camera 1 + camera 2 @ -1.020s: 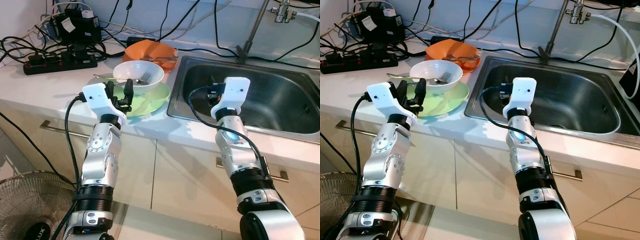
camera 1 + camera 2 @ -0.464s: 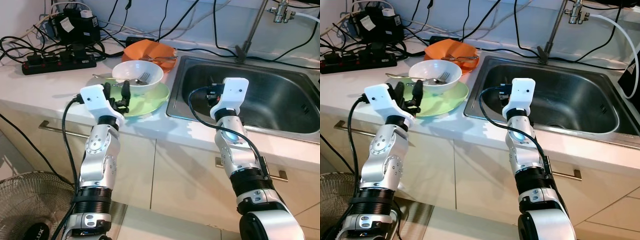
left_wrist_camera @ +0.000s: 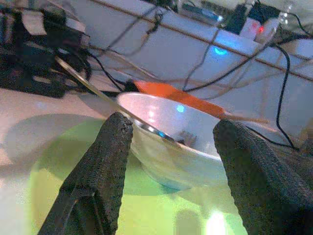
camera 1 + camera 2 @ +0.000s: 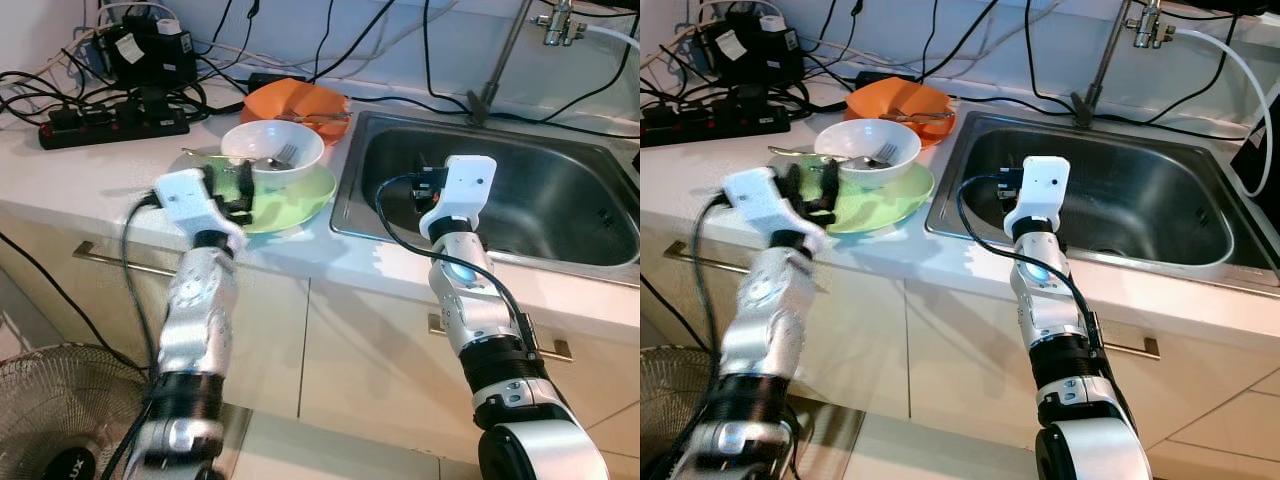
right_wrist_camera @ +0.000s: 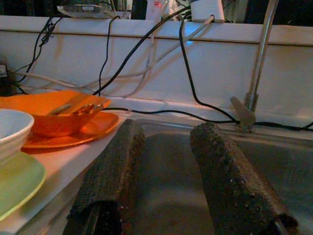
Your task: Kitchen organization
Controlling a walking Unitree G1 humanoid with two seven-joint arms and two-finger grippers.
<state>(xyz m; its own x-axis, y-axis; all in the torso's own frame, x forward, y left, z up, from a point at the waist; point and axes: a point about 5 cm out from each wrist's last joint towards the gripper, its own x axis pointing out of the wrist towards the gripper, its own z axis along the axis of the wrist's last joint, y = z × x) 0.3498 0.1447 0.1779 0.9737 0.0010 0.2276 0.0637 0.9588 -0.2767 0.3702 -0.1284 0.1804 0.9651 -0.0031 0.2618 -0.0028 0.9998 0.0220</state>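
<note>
You see two silver jointed arms with black elbow bands, white boxy wrist housings and looping black cables; each tool [image 3: 168, 147] [image 5: 168, 166] has two textured black fingers.

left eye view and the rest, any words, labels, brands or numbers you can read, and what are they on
Nothing can be read for certain.
Round grey floor fan: pale letters on its hub, cut off at the picture's edge, too partial to read.
Black box with a white label on the white countertop: print too small.
Black power strip: no legible marking.
</note>
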